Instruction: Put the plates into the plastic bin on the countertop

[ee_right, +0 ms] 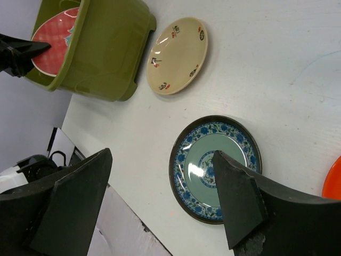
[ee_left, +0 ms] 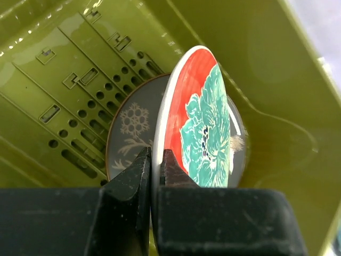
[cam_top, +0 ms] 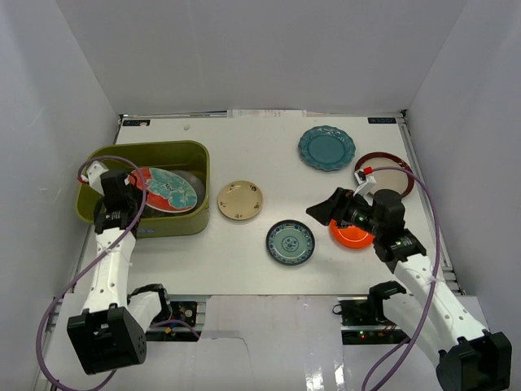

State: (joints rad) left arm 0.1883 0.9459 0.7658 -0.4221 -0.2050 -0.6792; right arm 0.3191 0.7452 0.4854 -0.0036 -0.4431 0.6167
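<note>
The flat white countertop [cam_top: 244, 147] carries everything, with the olive-green rectangular plastic bin [cam_top: 146, 146] at its left side, within the left arm's reach. That is probably why the left arm does the loading.

Inside the bin, the left gripper [ee_left: 156, 160] has its jaws nearly together, pinching the rim of the round red floral plate [ee_left: 197, 122]. The thin edge grip suits a flat plate that offers nothing else to hold. The plate stands on edge, tilted, with its painted face turned towards the bin's right wall in the wrist view. Its long axis runs away from the fingers, down towards the ribbed floor. From above it shows as an ellipse stretched across the bin's width. Under it lies the round grey plate with pale branch and snowflake motifs [ee_left: 130, 128], flat on the bottom. Whether the two touch I cannot tell.

The right gripper [ee_right: 162, 160] is spread wide and holds nothing. It hovers above the round blue-patterned plate [ee_right: 216, 168], likely lining up for it.

Five plates lie flat on the countertop outside the bin: the scalloped teal plate [cam_top: 326, 147], the maroon-rimmed cream plate [cam_top: 391, 163], the plain orange plate [cam_top: 350, 236] partly under the right arm, the blue-patterned one, and the small round beige plate [cam_top: 240, 199], nearest the bin.
</note>
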